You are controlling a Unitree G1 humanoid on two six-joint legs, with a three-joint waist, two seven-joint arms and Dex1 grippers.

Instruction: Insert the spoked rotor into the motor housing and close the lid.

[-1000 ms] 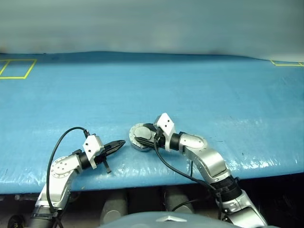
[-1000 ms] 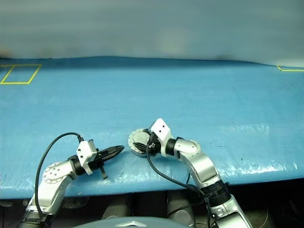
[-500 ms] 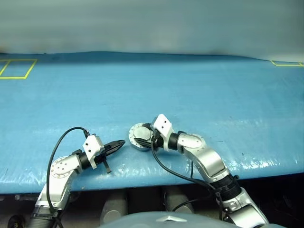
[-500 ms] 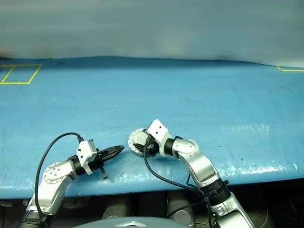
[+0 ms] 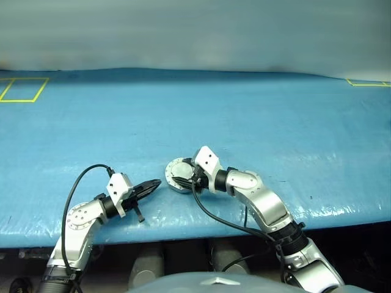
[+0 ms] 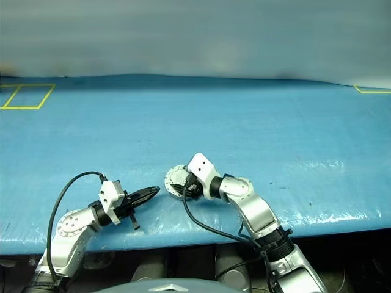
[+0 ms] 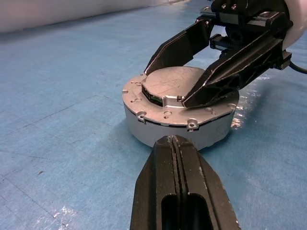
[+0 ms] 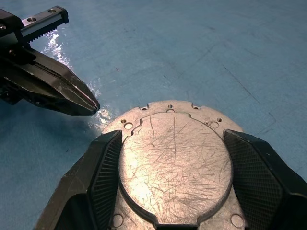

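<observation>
Two grippers face one round assembly on the blue mat, and the coming move turns on which of them already stands over it. Nearest the robot is the left gripper, its black fingers pressed flat together with nothing between them, pointing level toward the assembly. The round body sits just ahead of its tips, close but apart; a strip of bare mat shows between them in the left eye view.

Beyond those tips lies the motor housing, a low metal drum flat on the mat. The lid sits on top of it with its plain, scratched grey face up, so no copper windings can be seen. I judge the spoked rotor to be inside already, though nothing visible confirms it. Whether the lid is fully seated or only resting on the rim I cannot tell.

Farther on, from the side opposite the left gripper, the right gripper reaches over the assembly. Its fingers stand wide apart, one on each flank of the raised central plate. They straddle it; contact with the metal is not clear from these views.

Being round, the assembly has no long axis to line up with. The right arm is the nearer and is already centred on the lid, so pressing or closing most likely falls to it.
</observation>
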